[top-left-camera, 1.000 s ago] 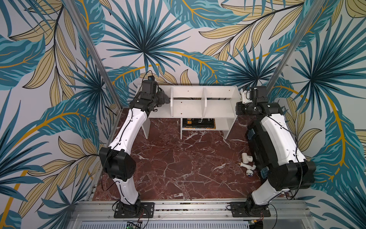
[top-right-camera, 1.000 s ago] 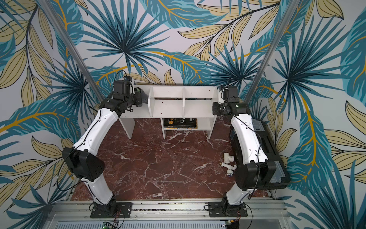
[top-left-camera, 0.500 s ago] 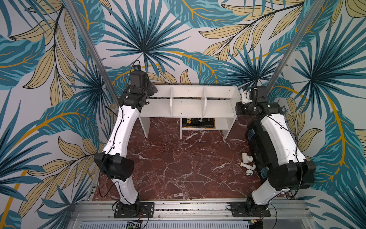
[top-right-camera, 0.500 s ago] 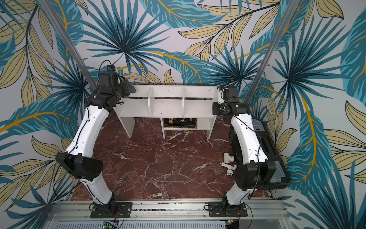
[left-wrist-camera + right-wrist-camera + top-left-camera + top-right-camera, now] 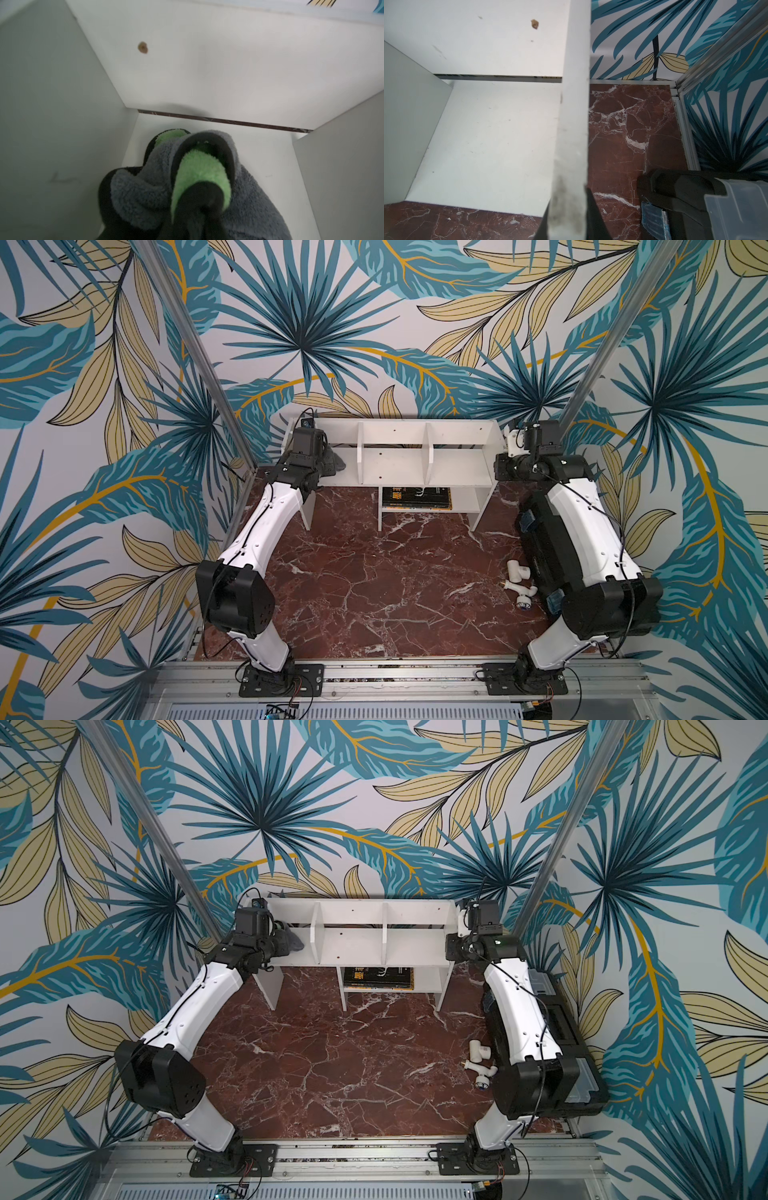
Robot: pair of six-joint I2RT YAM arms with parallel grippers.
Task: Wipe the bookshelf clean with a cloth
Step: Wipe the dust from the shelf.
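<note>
The white bookshelf (image 5: 395,466) (image 5: 353,944) stands at the back of the marble table. The cloth (image 5: 199,172), grey with a lime-green side, is bunched on the floor of its left compartment. My left gripper (image 5: 199,199) is shut on the cloth, and its dark fingers are half buried in the folds. In both top views the cloth (image 5: 338,462) (image 5: 296,942) pokes out just past the left wrist. My right gripper (image 5: 566,218) is shut on the bookshelf's right end panel (image 5: 573,124), one finger on each side. It shows in a top view at that end (image 5: 503,450).
A black toolbox (image 5: 540,539) (image 5: 695,197) lies along the right edge under the right arm. White pipe fittings (image 5: 517,576) lie beside it. A dark flat book (image 5: 415,497) lies in the left part of the lower cubby. Metal posts and patterned walls close in the back corners.
The left gripper with the cloth swung up toward the shelf's left end half a second ago. It has come back down into the left compartment. The right arm has not moved.
</note>
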